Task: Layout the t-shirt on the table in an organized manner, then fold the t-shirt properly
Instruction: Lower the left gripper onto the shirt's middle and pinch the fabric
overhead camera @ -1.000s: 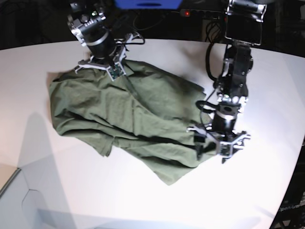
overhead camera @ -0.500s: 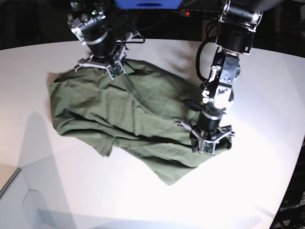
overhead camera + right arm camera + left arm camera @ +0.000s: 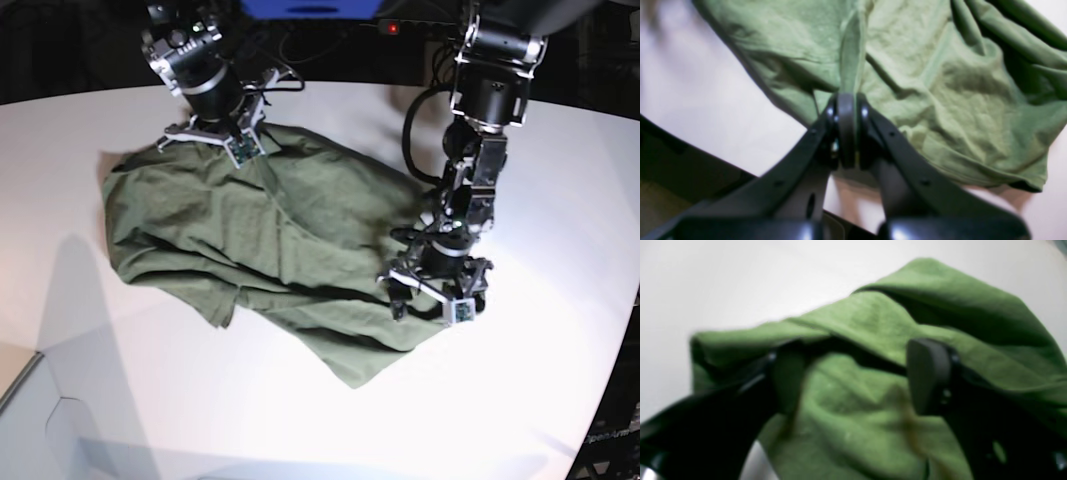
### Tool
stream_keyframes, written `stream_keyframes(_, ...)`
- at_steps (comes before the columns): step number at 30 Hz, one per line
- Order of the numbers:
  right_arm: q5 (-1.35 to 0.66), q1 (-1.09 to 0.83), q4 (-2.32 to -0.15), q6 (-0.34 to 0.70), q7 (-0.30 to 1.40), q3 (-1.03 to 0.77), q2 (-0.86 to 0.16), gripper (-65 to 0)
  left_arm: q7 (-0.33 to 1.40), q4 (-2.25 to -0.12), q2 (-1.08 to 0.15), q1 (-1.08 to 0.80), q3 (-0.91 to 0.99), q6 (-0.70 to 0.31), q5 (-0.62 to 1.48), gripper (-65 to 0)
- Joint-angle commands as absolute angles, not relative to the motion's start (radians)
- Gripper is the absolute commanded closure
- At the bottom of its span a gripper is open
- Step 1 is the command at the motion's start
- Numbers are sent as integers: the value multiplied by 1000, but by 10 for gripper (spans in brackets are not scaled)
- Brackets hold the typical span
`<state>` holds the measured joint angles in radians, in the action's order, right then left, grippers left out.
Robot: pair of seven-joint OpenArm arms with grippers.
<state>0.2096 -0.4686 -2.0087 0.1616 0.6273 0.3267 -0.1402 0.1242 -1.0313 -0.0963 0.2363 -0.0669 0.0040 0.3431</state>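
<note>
The shirt (image 3: 265,245) lies crumpled on the table (image 3: 90,400), left of centre in the base view. Its long axis runs on a diagonal from the upper left of the frame down to a loose corner at the lower middle, with folds and ridges following that same slant. Which end is the collar cannot be told.

The right gripper (image 3: 232,140), at the upper left of the base view, is pinched tight on a raised ridge of cloth at the shirt's upper edge; in the right wrist view (image 3: 846,110) the fold runs straight into the closed tips.

The left gripper (image 3: 432,297) sits at the shirt's lower right edge. In the left wrist view (image 3: 853,373) its two fingers (image 3: 928,373) stand wide apart, cloth bunched between them but not clamped.

Compared with a second ago, the left arm has swung inward toward the frame's centre and now stands over the shirt's edge rather than just off it. The right gripper and the bulk of the shirt sit as they did.
</note>
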Motion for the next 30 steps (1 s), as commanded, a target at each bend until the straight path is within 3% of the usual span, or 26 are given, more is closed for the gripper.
stream_keyframes(1, 211, -469, -2025, 163, 605, 326, -151, 0, 104, -1043, -96, 260, -67, -2, 363, -521)
stream_keyframes(25, 211, -472, -2023, 163, 605, 328, -162, 0, 99, -880, -15, 395, -70, -5, 441, -522)
stream_keyframes(27, 211, -473, -2023, 163, 605, 328, -162, 0, 99, -865, -13, 420, -71, -5, 441, -458)
stream_keyframes(30, 211, -473, -2023, 163, 607, 328, -162, 0, 99, -822, -2, 456, -71, -5, 441, -285)
